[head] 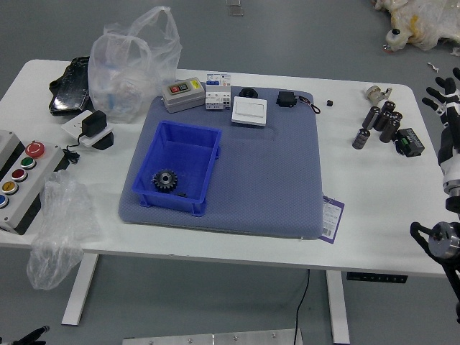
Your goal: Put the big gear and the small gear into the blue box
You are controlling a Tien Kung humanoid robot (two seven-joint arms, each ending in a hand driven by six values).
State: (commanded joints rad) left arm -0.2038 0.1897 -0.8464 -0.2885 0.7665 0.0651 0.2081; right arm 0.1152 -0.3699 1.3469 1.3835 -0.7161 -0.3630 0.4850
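Observation:
The blue box (183, 157) stands on the left part of the grey mat. Inside it, near its front left corner, lies a black toothed gear (165, 180). A small dark piece (182, 195) shows beside it at the box's front wall, too little visible to identify. At the right picture edge, beyond the mat, is my right hand (444, 97), its fingers spread and holding nothing. Only a dark tip of my left hand (34, 336) shows at the bottom left corner.
At the mat's back edge are a grey device (183, 94), white blocks and a white square box (249, 111). Black cylinders (387, 120) stand at the back right. Plastic bags and a button panel (27, 180) are on the left.

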